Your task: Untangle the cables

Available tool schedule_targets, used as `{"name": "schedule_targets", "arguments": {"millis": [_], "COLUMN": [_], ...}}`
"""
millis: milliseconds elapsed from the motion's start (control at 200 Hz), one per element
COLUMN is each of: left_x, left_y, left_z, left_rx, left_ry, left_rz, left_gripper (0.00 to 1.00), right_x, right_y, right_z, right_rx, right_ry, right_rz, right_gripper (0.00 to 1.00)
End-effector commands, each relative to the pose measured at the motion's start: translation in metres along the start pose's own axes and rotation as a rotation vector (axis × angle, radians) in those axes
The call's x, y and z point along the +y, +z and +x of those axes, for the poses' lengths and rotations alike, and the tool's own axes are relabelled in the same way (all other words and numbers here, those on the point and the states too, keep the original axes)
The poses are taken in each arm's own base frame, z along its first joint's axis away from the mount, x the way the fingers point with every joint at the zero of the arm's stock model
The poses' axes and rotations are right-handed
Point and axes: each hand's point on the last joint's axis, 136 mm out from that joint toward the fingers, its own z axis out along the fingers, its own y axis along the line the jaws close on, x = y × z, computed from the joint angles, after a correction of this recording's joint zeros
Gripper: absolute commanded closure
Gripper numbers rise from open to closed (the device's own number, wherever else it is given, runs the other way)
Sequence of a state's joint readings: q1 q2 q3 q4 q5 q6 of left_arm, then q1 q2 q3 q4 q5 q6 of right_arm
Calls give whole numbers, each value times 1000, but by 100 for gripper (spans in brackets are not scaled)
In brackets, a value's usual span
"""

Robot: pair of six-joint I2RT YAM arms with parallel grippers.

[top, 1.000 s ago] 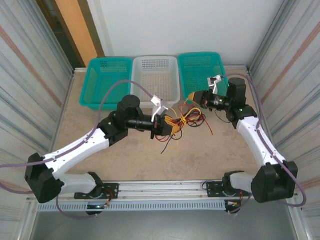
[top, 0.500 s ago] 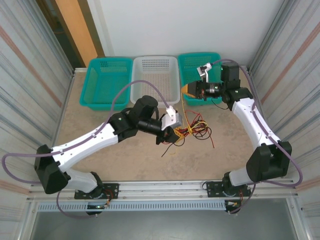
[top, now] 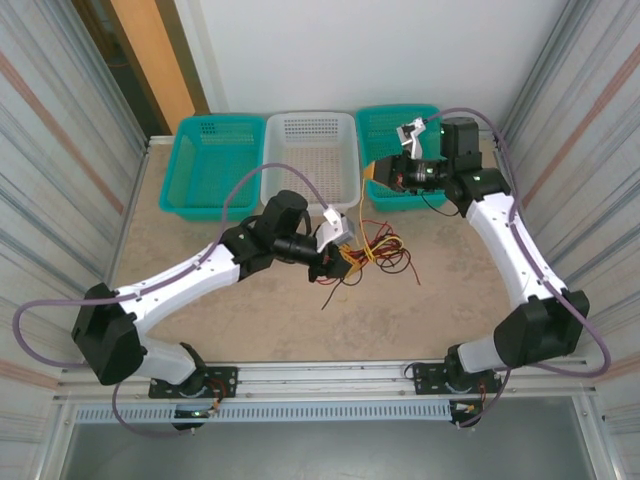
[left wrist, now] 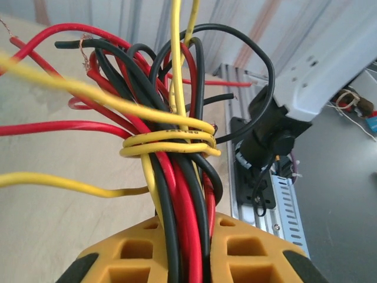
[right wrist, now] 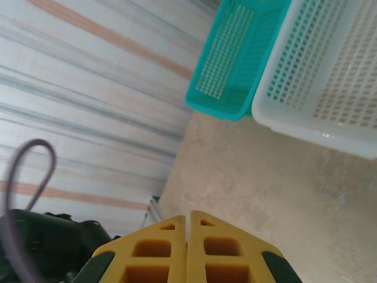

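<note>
Here, at the far left of the worktop [top: 160, 240], a teal basket [top: 205, 165] stands against the back edge, with a white basket [top: 310, 160] touching its right side and a second teal basket [top: 400, 130] just beyond that.

The left arm reaches in from the near left corner toward the middle. The left hand [top: 338, 258] is closed tight on the cables [top: 378, 250]. In the wrist view its yellow fingers [left wrist: 247, 253] clamp a thick bunch of red, black and yellow strands [left wrist: 177, 141]. A yellow strand is wound several times around the bunch just above the grip. The loose ends fan out to the right of the hand, over the bare worktop in front of the white basket and the right teal basket.

Further right, the right hand [top: 380, 178] hangs at the near left corner of the second teal basket, its fingers [right wrist: 235, 259] pressed fully together. A thin yellow strand runs from the bundle up toward it. Possibly the tips pinch that strand, but the wrist view shows no wire between them, so I cannot tell.
</note>
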State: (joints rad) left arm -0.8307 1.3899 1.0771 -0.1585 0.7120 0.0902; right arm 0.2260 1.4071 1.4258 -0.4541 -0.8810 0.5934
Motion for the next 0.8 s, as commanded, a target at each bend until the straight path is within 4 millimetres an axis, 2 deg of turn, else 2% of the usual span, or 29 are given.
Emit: {"name": "schedule_targets", "arguments": {"millis": [0,80,185,371,501,636,656,792], "left_x": [17,43,72,107,135,152,154,155], "left_y": [3,2,-12,-33,-50,-68,-71,-81], "left_z": [-4,1,-10,-22,-17,-16,-17,-29], "left_rx": [-36,-35,-137,-208,-247,-344,-354,-424], "left_ry": [-58,-122,-276,-459,-635,-761,-764,-771], "left_rz": [-88,-217,-316,-453,-495,-484,-488,-490], "left_gripper": [100,100,100,100,100,100,100,100], "right_x": [49,61,76,80,86,76,79,62], "right_y": [-37,-48,-58,-64,-67,-68,-75,-80], "right_z": [-23,-23,-14,15,37,55,59,74], "right_rx": [-161,-205,-234,-245,-242,-232,-248,-257], "right_ry": [-140,-168,-211,-321,-381,-371,-375,-341], "right_rz": [19,37,58,199,210,247,241,280], "right_gripper": [100,100,100,100,100,100,100,100]}}
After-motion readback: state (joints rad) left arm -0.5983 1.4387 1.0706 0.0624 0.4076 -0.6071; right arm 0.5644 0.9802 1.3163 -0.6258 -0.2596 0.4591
